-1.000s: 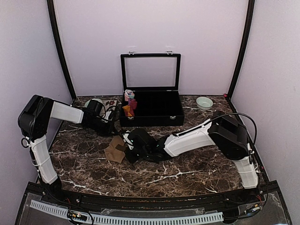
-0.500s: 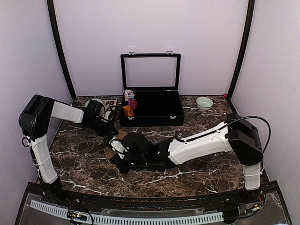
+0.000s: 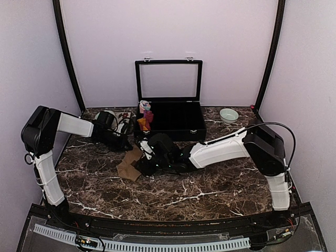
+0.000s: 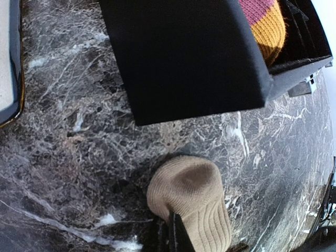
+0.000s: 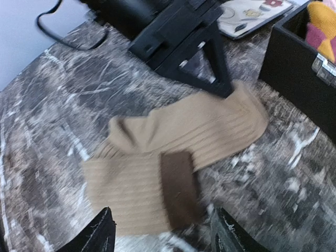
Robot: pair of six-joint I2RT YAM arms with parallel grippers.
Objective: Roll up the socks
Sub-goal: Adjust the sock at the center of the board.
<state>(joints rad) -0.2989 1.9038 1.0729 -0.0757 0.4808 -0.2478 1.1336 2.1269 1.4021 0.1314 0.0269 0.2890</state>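
The tan-brown socks [image 3: 128, 168] lie flat on the marble, the ribbed leg folded over with a dark brown cuff [image 5: 178, 189] showing. My left gripper [image 3: 127, 145] is shut on their toe end [image 4: 191, 184], and its black fingers [image 5: 218, 79] meet in a point there. My right gripper [image 5: 165, 236] hovers open over the cuff end with nothing between its jaws, and in the top view it is beside the socks [image 3: 143, 164]. The red-maroon socks [image 3: 144, 118] with orange toe sit bundled in the left end of the black box.
The open black box [image 3: 173, 123] with its raised lid stands behind the socks, and its front wall [image 4: 184, 58] is close to the left gripper. A pale green bowl [image 3: 229, 115] sits back right. A white tray [image 5: 252, 13] lies left of the box.
My right gripper has opened and let go of the tan socks. It swung to the front left, then back toward the box. The socks still lie folded over.
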